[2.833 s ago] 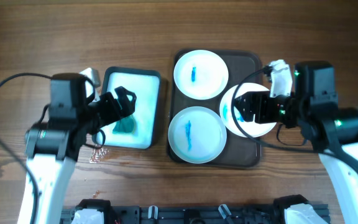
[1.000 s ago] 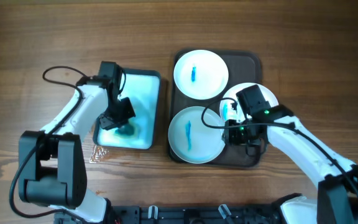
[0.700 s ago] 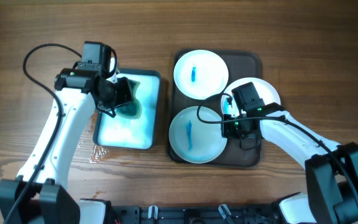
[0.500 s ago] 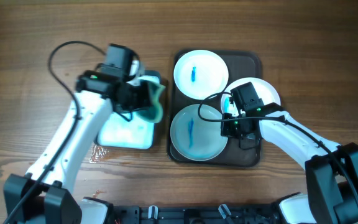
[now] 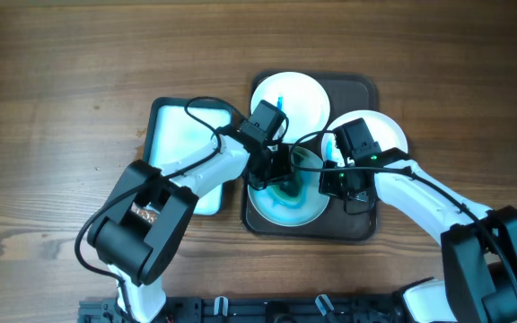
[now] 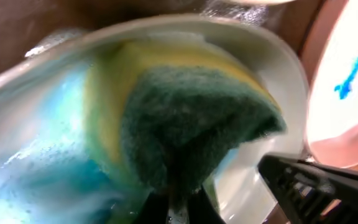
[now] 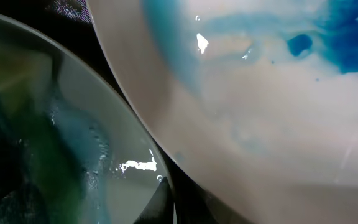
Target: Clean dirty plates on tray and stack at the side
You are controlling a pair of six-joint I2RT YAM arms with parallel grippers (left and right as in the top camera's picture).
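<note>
Pressing onto the front white round plate (image 5: 285, 208), the green-and-yellow scouring sponge (image 6: 191, 124) is seen clamped in the left gripper (image 5: 279, 173), which is reached across from the left over the edge of the dark brown rectangular tray (image 5: 353, 229). The plate lies directly beneath that gripper, in the tray's near half, and blue-green suds are spread around the sponge. The right gripper (image 5: 334, 179) is placed at the plate's right rim, between it and the right-hand white plate (image 5: 380, 130), whose blue stain shows along the top of the right wrist view. Scrubbing is judged to be under way, and the next strokes are judged to depend on the plate being steadied from the right while the sponge is worked from the left.

The right gripper is pinching the rim: both fingertips are shown, one on each side of it, at the frame's bottom edge. The left fingers are largely hidden under the sponge. The rear white plate (image 5: 290, 99) is partly covered by the left arm.
</note>
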